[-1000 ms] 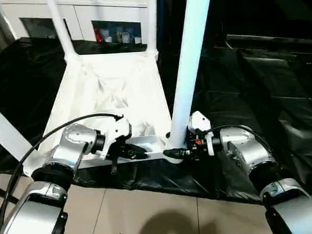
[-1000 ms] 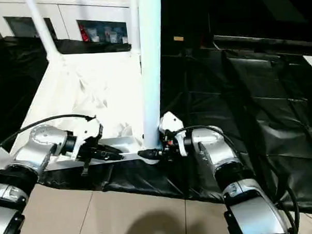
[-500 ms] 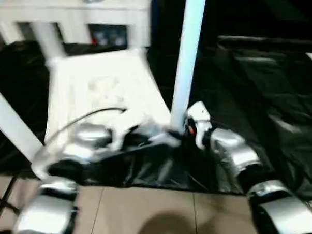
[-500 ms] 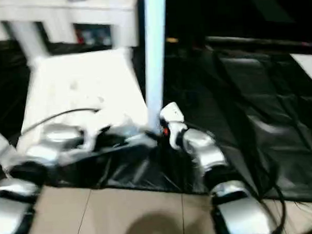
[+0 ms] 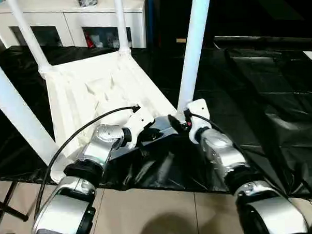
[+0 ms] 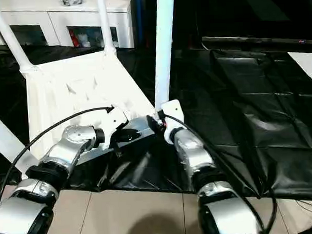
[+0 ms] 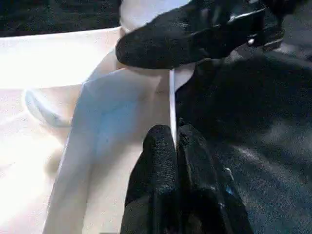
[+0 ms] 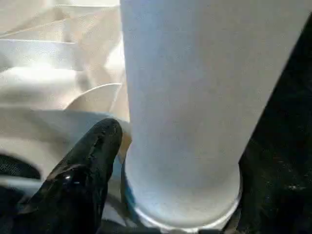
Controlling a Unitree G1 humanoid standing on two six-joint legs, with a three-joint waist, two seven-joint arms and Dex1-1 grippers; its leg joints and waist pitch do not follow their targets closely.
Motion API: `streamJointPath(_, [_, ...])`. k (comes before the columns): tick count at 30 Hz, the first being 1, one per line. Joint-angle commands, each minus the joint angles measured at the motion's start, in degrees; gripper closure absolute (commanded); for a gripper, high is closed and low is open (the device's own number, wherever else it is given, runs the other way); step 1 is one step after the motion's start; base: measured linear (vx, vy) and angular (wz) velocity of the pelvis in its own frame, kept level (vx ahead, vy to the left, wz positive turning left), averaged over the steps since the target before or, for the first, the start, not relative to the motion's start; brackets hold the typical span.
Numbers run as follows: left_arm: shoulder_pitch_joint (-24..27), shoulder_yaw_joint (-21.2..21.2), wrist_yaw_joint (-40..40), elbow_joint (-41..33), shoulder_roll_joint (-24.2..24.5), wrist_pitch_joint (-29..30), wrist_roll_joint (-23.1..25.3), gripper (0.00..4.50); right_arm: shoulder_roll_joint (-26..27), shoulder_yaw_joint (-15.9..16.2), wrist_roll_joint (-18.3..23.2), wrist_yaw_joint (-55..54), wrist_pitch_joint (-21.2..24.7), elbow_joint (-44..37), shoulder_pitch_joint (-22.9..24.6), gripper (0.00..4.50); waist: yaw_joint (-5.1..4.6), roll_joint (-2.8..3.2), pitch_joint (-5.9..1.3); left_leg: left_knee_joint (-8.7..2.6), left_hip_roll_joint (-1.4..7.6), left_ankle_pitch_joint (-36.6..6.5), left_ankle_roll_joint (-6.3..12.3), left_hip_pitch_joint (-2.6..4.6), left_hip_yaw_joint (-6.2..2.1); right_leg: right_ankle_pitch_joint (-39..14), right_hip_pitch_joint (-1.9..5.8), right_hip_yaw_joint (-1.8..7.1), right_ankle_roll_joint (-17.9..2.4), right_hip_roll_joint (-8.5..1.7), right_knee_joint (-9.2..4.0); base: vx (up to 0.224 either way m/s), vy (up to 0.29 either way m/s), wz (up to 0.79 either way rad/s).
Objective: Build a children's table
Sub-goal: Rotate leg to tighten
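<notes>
Black plastic sheeting (image 5: 259, 102) covers my floor, where the white rimmed plastic tabletop (image 5: 93, 94) lies upside down, left gripper (image 7: 176, 139) pinched shut on its near rim, right gripper (image 5: 179, 121) spread around the near-right white tube leg (image 5: 194, 48).

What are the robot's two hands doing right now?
Left gripper: shut on the tabletop rim.
Right gripper: fingers either side of the near leg's base; grip cannot be told.

I seem to work in a home: white glass-fronted cabinets (image 5: 74, 28), tiled floor (image 5: 149, 210), black sheeting (image 5: 258, 92) laid down.
</notes>
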Motion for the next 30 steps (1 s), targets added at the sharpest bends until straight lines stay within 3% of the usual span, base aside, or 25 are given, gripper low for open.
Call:
streamJointPath(1, [0.9,-2.4,-4.8,-1.2,-0.7,-2.9,-1.0,4.5,0.4,5.5,-0.6,10.5,-1.8,-2.8,0.4,0.63,0.22,-0.3,-3.44,-3.95,1.57,-19.4,1.91,0.62,-1.06,-18.1,2.04,2.0,-11.1,-3.37,-4.9,0.0,0.0,0.0])
streamJointPath(2, [1.1,-2.6,-6.6,-1.4,0.4,-3.3,-0.9,4.5,-1.1,6.4,-0.8,14.2,-2.3,-3.3,0.8,0.63,0.25,-0.51,-3.51,-3.87,1.63,-18.9,2.15,0.65,-0.97,-17.4,2.08,2.01,-11.5,-3.39,-4.83,0.0,0.0,0.0])
streamJointPath(4, [1.2,-2.8,-7.6,-1.5,1.0,-3.6,-0.9,4.5,-2.1,7.0,-0.9,16.5,-2.7,-3.6,1.0,0.63,0.57,-0.18,-3.7,-3.63,1.83,-15.7,2.87,0.41,-0.75,-13.2,2.38,2.0,-12.8,-3.42,-4.23,0.03,-0.008,0.0])
streamJointPath(5, [1.4,-2.8,-10.2,-1.5,2.2,-4.6,-1.3,4.5,-3.8,8.0,-0.4,22.2,-3.0,-4.4,1.5,0.63,0.74,-0.46,-3.79,-3.47,1.79,-14.6,3.3,0.37,-0.68,-11.2,2.59,1.83,-13.6,-3.29,-3.89,0.0,0.0,0.0])
streamJointPath(11, [1.9,-2.9,-19.0,-1.8,5.8,-6.7,-2.9,4.5,-7.7,9.0,1.0,35.9,-2.4,-4.9,0.7,0.89,1.63,-0.36,-3.83,-3.28,2.13,-12.9,4.58,0.67,-0.4,-6.8,2.48,1.8,-15.8,-3.29,-3.31,0.0,0.0,0.0])
streamJointPath(19, [1.9,-3.2,-24.8,-1.4,8.2,-8.1,-3.8,4.5,-9.2,10.6,0.8,43.6,-1.4,-4.0,-1.1,1.49,2.52,-0.62,-3.52,-3.68,2.32,-15.4,2.33,1.08,-0.44,-12.5,2.21,1.92,-14.6,-3.64,-3.63,0.0,0.0,0.0])
streamJointPath(25, [1.7,-2.7,-27.5,-1.1,8.8,-7.4,-4.7,4.5,-9.0,10.8,0.1,45.7,-1.1,-3.0,-2.0,1.8,2.57,-0.74,-3.65,-3.55,2.26,-13.3,2.76,0.91,-0.45,-10.3,2.35,1.9,-14.8,-3.64,-3.3,0.0,0.0,0.0])
streamJointPath(28, [1.2,-2.2,-23.9,-0.1,8.0,-6.0,-4.0,4.5,-7.4,9.1,0.4,40.1,0.1,-2.8,-1.5,1.82,2.53,-0.96,-3.59,-3.55,2.23,-13.1,2.76,0.87,-0.41,-10.7,2.36,1.91,-14.7,-3.63,-3.35,0.0,0.0,0.0])
streamJointPath(30, [0.7,-2.0,-20.5,0.4,7.0,-4.5,-3.3,4.5,-6.2,7.7,0.2,34.6,0.5,-2.5,-1.2,1.83,2.43,-0.87,-3.33,-3.76,2.24,-14.4,1.84,1.03,-0.44,-13.7,2.11,1.97,-13.9,-3.69,-3.69,0.0,0.0,0.0])
